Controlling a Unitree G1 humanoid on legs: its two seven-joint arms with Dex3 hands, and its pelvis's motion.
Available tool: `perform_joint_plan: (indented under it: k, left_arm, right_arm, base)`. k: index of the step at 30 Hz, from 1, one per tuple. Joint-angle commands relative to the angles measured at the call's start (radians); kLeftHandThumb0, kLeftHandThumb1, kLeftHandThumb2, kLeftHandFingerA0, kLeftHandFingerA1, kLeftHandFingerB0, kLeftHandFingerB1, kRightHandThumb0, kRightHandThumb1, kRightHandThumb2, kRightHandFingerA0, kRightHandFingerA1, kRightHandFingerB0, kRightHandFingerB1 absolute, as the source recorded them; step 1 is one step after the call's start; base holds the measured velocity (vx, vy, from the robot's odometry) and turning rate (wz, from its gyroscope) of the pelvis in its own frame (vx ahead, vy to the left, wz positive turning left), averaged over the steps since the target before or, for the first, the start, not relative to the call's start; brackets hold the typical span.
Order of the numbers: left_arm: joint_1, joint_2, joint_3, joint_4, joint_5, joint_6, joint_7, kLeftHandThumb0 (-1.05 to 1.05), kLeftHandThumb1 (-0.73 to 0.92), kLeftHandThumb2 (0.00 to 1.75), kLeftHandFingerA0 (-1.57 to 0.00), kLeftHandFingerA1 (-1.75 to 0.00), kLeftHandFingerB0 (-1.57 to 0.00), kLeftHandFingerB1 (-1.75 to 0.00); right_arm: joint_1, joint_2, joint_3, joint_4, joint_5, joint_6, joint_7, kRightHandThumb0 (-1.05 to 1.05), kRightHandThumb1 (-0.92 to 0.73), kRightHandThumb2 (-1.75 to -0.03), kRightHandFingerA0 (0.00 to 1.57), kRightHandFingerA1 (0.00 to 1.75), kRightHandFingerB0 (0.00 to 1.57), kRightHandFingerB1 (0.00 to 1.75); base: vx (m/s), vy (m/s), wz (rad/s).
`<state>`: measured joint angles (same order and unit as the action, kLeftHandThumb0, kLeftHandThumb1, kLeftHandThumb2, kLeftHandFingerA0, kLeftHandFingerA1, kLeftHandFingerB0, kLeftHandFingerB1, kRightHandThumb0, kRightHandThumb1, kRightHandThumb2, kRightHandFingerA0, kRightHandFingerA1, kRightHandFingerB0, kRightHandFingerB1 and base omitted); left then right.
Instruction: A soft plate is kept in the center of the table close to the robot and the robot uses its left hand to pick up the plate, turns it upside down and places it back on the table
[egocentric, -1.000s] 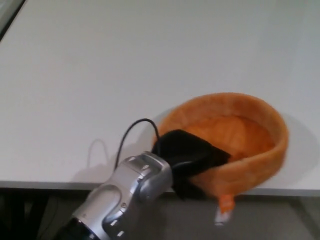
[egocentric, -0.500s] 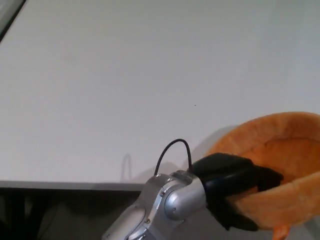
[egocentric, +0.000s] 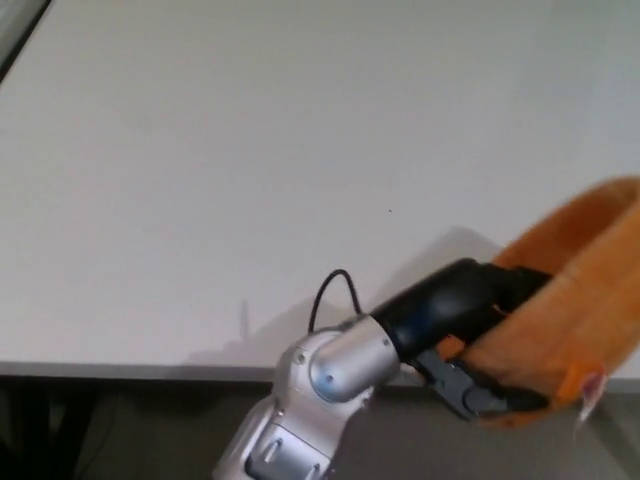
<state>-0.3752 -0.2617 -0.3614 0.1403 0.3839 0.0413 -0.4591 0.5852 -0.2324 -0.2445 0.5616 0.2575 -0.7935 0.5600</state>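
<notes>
One hand only, my left hand (egocentric: 470, 335), is pinching the rim of the soft orange plate (egocentric: 575, 300), holding it tilted on edge above the near right corner of the white table (egocentric: 250, 150). Keeping its shape, the rim is staying in my fingers (egocentric: 480, 395) mid-turn.

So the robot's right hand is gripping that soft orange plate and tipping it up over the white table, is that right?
Not quite: it is the left hand, coming in from picture left in the head view, that grips the soft orange plate. The rest holds: the plate is tipped up over the white table.
</notes>
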Motion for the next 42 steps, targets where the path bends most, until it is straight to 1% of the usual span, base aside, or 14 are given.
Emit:
perform_joint_plan:
  k: [1,2,12,13,14,21,22,24,25,30,33,35,36,42]
  left_arm:
    - [0.091,-0.406,0.279,-0.016,-0.585,0.288,0.095,-0.33,0.37,0.93,-1.30,-1.50,-1.09,-1.40]
    - [0.088,-0.425,0.301,-0.008,-0.621,0.286,0.108,-0.23,0.43,0.85,-1.01,-1.75,-0.75,-1.75]
    - [0.098,-0.544,0.438,0.033,-0.841,0.226,0.245,-0.19,0.50,0.84,-0.95,-1.75,-0.74,-1.75]
    - [0.099,-0.575,0.470,0.036,-0.879,0.226,0.300,-0.17,0.47,0.82,-0.94,-1.75,-0.72,-1.75]
    - [0.097,-0.599,0.499,0.036,-0.910,0.232,0.357,-0.17,0.46,0.82,-0.94,-1.75,-0.66,-1.75]
    - [0.081,-0.690,0.627,0.040,-1.047,0.147,0.624,-0.17,0.52,0.85,-0.92,-1.75,-0.44,-1.75]
    - [0.080,-0.695,0.661,0.048,-1.081,0.104,0.683,-0.17,0.53,0.82,-0.91,-1.75,-0.40,-1.75]
    - [0.086,-0.701,0.676,0.049,-1.106,0.089,0.711,-0.17,0.55,0.80,-0.91,-1.75,-0.35,-1.75]
    - [0.088,-0.700,0.691,0.055,-1.127,0.078,0.725,-0.17,0.57,0.78,-0.92,-1.75,-0.35,-1.75]
    - [0.097,-0.686,0.750,0.101,-1.207,0.030,0.743,-0.17,0.54,0.77,-0.95,-1.75,-0.36,-1.75]
    - [0.077,-0.680,0.767,0.119,-1.243,0.003,0.784,-0.18,0.56,0.74,-0.94,-1.75,-0.32,-1.60]
    - [0.072,-0.680,0.784,0.135,-1.266,-0.027,0.828,-0.15,0.54,0.81,-0.92,-1.75,-0.35,-1.09]
    - [0.073,-0.679,0.795,0.151,-1.267,-0.052,0.852,-0.21,0.52,0.89,-1.20,-1.54,-0.29,-0.64]
    - [0.077,-0.659,0.823,0.206,-1.279,-0.092,0.955,-0.15,0.61,0.76,-0.90,-1.75,-0.22,-0.47]
  right_arm:
    - [-0.009,-0.009,-0.010,0.027,0.020,-0.029,0.020,-0.70,-0.65,-0.97,0.54,0.55,0.28,0.47]
    - [-0.006,-0.004,-0.008,0.016,0.051,-0.008,0.044,-0.69,-0.64,-0.96,0.54,0.55,0.28,0.46]
    - [0.012,-0.014,-0.009,-0.010,-0.015,-0.032,-0.007,-0.67,-0.65,-0.98,0.51,0.55,0.25,0.46]
    - [0.013,-0.017,-0.012,-0.010,-0.042,-0.054,-0.026,-0.64,-0.81,-0.66,0.61,0.40,0.33,0.32]
    - [0.016,-0.019,-0.013,-0.016,-0.048,-0.056,-0.030,-0.63,-0.66,-0.99,0.51,0.56,0.25,0.47]
    - [-0.013,-0.025,-0.017,0.039,-0.031,-0.059,-0.009,-0.68,-0.67,-0.98,0.53,0.55,0.27,0.47]
    - [-0.005,-0.019,-0.012,0.018,-0.020,-0.044,-0.002,-0.63,-0.80,-0.65,0.61,0.39,0.34,0.32]
    - [0.004,-0.018,-0.011,0.008,-0.017,-0.038,0.000,-0.65,-0.66,-0.97,0.52,0.55,0.27,0.47]
    - [0.011,-0.020,-0.011,-0.004,-0.021,-0.032,-0.005,-0.63,-0.80,-0.65,0.61,0.38,0.34,0.32]
    - [0.017,-0.025,-0.015,-0.029,-0.024,-0.029,-0.009,-0.70,-0.68,-0.98,0.54,0.55,0.27,0.46]
    - [0.004,-0.019,-0.011,-0.029,-0.011,-0.008,-0.004,-0.72,-0.68,-0.97,0.51,0.53,0.26,0.45]
    - [0.010,-0.018,-0.009,-0.046,-0.009,-0.003,-0.003,-0.65,-0.78,-0.65,0.62,0.39,0.35,0.33]
    - [0.011,-0.017,-0.007,-0.044,-0.009,-0.006,-0.002,-0.67,-0.64,-0.98,0.54,0.56,0.27,0.47]
    - [-0.001,-0.019,-0.008,-0.022,-0.012,-0.010,0.001,-0.68,-0.66,-0.96,0.53,0.54,0.27,0.46]
  base:
    - [0.00,0.000,0.00]
    - [0.00,0.000,0.00]
    - [0.00,0.000,0.00]
    - [0.00,0.000,0.00]
    - [0.00,0.000,0.00]
    - [0.00,0.000,0.00]
    - [0.00,0.000,0.00]
    - [0.00,0.000,0.00]
    - [0.00,0.000,0.00]
    - [0.00,0.000,0.00]
    - [0.00,0.000,0.00]
    - [0.00,0.000,0.00]
    - [0.00,0.000,0.00]
    - [0.00,0.000,0.00]
